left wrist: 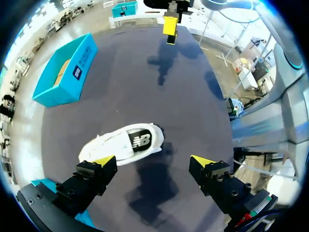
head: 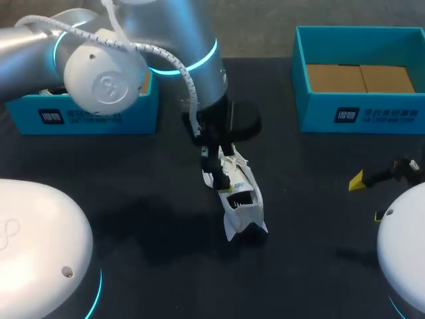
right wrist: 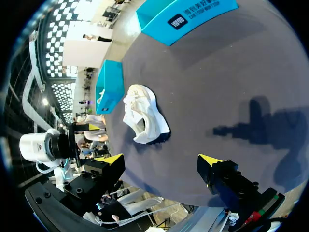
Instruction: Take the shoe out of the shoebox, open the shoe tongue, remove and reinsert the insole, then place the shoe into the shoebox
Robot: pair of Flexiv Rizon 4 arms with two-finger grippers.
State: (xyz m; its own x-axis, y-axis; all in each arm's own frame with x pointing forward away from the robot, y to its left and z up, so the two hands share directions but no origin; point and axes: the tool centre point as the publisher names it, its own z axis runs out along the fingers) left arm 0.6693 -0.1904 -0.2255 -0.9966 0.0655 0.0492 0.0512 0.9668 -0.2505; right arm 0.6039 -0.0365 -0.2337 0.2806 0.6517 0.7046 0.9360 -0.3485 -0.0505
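In the head view we see the shoe (head: pixel 240 199) lying on the dark table (head: pixel 133 179), outside both boxes. Our left arm (head: pixel 166 46) enters from the left and ends over the shoe. The left gripper (head: pixel 220 174) is at the shoe's far end, and from here we cannot tell whether it touches. The right box (head: pixel 358 109), brown inside, stands well beyond the shoe to its right. The left box (head: pixel 86 116), largely hidden by the arm, stands beyond the shoe to its left. The right gripper (head: pixel 367 197) is well off to the shoe's right.

In the left wrist view the left gripper (left wrist: pixel 153 162) has its jaws spread wide with nothing held between them. The shoe (left wrist: pixel 120 142) lies ahead of it, nearer one finger than the other, with its logo side turned up. Far beyond the shoe is the right gripper (left wrist: pixel 170 26). The right box (left wrist: pixel 63 72) stands well apart from the shoe, off to one side.

In the right wrist view the right gripper (right wrist: pixel 161 159) is also spread wide and grips nothing. The shoe (right wrist: pixel 145 113) lies on the table well ahead of it. The left box (right wrist: pixel 108 84) is just beyond the shoe, and the right box (right wrist: pixel 186 17) is nearer the camera.
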